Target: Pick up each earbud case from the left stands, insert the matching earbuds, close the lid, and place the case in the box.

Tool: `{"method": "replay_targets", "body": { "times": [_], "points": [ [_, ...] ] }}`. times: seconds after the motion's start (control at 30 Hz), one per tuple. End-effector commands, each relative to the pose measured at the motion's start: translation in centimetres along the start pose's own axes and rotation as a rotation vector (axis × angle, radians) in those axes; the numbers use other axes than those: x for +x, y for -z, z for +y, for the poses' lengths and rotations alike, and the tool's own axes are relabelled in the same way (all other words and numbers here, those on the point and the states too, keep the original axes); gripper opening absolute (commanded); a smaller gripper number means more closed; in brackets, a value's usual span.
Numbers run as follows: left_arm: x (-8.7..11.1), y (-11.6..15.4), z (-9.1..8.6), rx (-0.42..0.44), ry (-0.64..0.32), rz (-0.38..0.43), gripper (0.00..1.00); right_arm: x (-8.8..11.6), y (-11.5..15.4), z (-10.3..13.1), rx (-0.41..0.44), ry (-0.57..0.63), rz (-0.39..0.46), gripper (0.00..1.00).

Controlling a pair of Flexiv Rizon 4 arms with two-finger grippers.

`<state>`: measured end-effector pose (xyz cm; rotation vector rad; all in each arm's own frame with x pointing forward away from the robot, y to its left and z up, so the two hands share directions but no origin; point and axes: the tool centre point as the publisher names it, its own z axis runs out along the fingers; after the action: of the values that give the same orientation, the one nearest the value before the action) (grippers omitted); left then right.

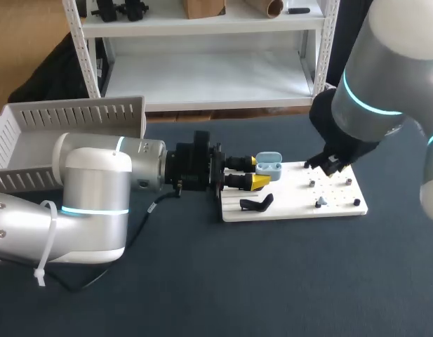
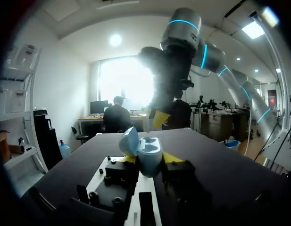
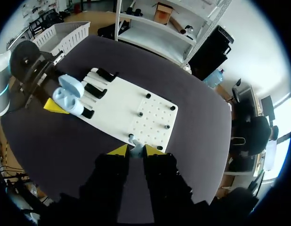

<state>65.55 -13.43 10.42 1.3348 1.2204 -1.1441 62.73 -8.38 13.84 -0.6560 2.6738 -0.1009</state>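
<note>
The light-blue earbud case [image 1: 269, 166] sits just right of centre in the head view, over the left end of the white board [image 1: 295, 208]. Your left pincer [image 1: 257, 173] is clamped on its body from two sides. Its lid [image 2: 128, 141] stands swung open, and the two wells face up and look empty. It is smooth, rounded plastic, so I judge it could twist in the grip if pushed off-centre.

The step in hand looks like bringing an earbud to the case. Your right pincer [image 3: 134, 150] hangs above the right half of the board, its yellow tips a narrow gap apart and holding a small light-blue earbud. A small pale earbud [image 3: 132, 138] on its peg lies straight ahead of that gap, near the board's lower edge. Keep the held earbud clear of the neighbouring pegs. Then carry it to the matching well and press lightly. Hold the left arm steady and the case level meanwhile.

A black stand [image 1: 257, 203] sits on the board below the case, and the white slatted box [image 1: 69, 116] waits in the upper left.
</note>
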Motion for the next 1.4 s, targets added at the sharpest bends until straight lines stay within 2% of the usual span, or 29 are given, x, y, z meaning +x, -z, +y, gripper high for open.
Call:
{"method": "replay_targets", "body": {
  "times": [0.03,0.33,0.77,0.87,0.93,1.07,1.4],
  "points": [
    [0.2,0.0,0.1,0.002,-0.002,-0.005,0.0,1.3,4.0,2.0,0.017,0.007,-0.014,0.0],
    [0.2,0.0,0.1,0.002,-0.002,-0.005,0.0,2.0,4.4,5.5,0.075,0.032,0.068,0.0],
    [0.2,0.0,0.1,0.002,-0.002,-0.005,0.0,2.0,4.4,5.5,0.075,0.032,0.068,0.0],
    [0.4,-0.3,-0.2,0.013,-0.003,0.0,0.0,1.2,4.9,6.1,0.061,-0.016,0.038,0.0],
    [0.8,-0.7,-0.5,0.008,-0.003,0.039,0.0,0.9,4.8,6.6,0.059,-0.025,0.042,0.0],
    [1.0,-1.0,-1.0,0.006,-0.017,0.044,0.0,0.3,4.4,7.3,0.055,-0.081,0.059,0.0],
    [0.6,-0.9,-1.5,-0.03,-0.039,0.03,0.0,-1.6,3.9,7.3,0.08,-0.302,0.206,0.0]
  ]
}}
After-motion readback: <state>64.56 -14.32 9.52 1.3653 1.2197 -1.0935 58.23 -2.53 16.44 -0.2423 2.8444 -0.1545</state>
